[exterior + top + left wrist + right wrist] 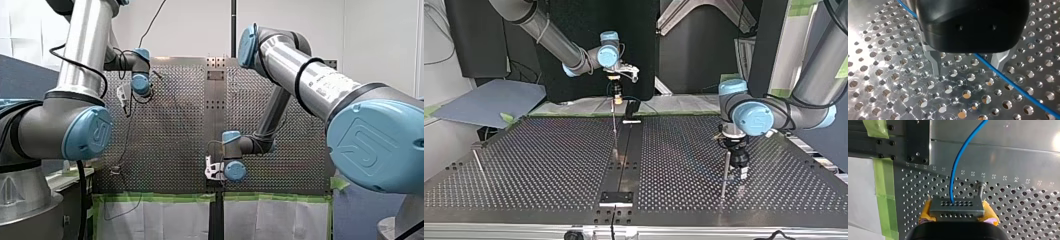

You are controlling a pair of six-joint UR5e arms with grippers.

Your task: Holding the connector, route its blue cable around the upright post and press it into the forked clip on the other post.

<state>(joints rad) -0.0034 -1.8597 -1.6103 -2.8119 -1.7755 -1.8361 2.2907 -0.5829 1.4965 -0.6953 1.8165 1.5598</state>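
One worry: my right gripper [957, 216] is clamping the connector [956, 207] near the desk's [1010, 157] taped edge, and my left gripper [966, 73], hanging open astride the blue cable [1013, 82], may be snagging it.

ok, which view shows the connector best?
Right wrist view: the connector close up, clamped between my right gripper's yellow pads, blue cable leaving its face. Top view: too small to tell. Front, left wrist: not visible.

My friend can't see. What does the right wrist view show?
My right gripper, with yellow pads, is shut on a grey connector. Its blue cable curves away ahead over the perforated table, and a thin post stands beside the connector.
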